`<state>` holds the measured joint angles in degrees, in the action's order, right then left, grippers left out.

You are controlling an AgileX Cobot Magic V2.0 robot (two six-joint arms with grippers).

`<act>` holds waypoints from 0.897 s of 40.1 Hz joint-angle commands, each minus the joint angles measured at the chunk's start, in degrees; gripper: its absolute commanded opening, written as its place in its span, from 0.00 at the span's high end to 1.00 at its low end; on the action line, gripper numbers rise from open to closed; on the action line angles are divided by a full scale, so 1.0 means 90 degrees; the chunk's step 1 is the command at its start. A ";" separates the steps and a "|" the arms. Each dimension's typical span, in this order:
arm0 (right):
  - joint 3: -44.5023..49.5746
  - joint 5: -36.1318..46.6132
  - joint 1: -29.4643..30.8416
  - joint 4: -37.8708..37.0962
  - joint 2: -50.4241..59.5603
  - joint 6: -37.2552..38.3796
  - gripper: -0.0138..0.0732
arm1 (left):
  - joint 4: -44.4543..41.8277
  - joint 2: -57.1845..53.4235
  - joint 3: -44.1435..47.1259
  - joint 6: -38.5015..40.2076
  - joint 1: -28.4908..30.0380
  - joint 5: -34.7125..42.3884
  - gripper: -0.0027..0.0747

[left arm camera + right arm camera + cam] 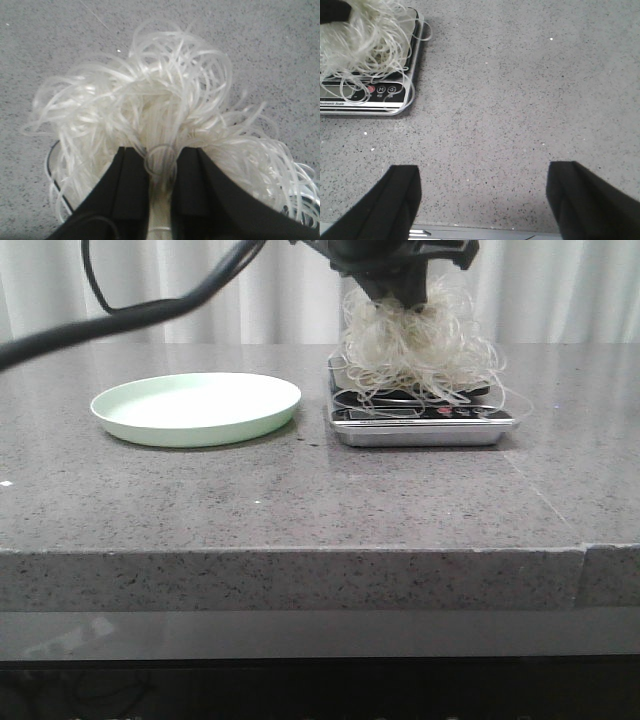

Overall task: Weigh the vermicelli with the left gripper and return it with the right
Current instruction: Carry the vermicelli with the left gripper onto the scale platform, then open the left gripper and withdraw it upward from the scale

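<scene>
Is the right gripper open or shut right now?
Open. In its wrist view the right gripper has its two black fingers spread wide over bare table, nothing between them, beside the scale.

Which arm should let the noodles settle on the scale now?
The left. The left gripper is shut on the noodles above the scale; the right gripper hangs open beside it.

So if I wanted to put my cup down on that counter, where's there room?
Bare stone runs all along the front edge of the counter, before the pale green plate and the scale. The right tool hovers open over more bare stone right of the scale. It's crowded on the scale: the left tool grips the vermicelli there.
</scene>
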<state>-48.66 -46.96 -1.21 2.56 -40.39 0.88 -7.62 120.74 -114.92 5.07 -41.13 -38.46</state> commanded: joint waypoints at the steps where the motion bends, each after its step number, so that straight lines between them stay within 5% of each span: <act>1: -0.0186 0.0348 0.0018 0.0016 -0.0039 -0.0051 0.12 | -0.0018 -0.0329 -0.0235 0.0012 -0.0038 0.0292 0.51; 7: -0.0186 0.0348 0.0018 0.0016 -0.0039 -0.0051 0.12 | -0.0018 -0.0363 -0.0235 0.0027 -0.0038 0.0247 0.31; 24: -0.0186 0.0354 0.0018 0.0016 -0.0039 -0.0051 0.12 | -0.0125 -0.1770 -0.0114 0.0027 -0.0051 -0.0727 0.32; 36: -0.0186 0.0354 0.0018 0.0016 -0.0039 -0.0051 0.12 | 0.0135 -0.3674 0.1802 0.0083 -0.0051 -0.0346 0.32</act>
<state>-48.66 -46.96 -1.21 2.56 -40.39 0.88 -7.23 94.38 -102.18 5.18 -41.13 -46.70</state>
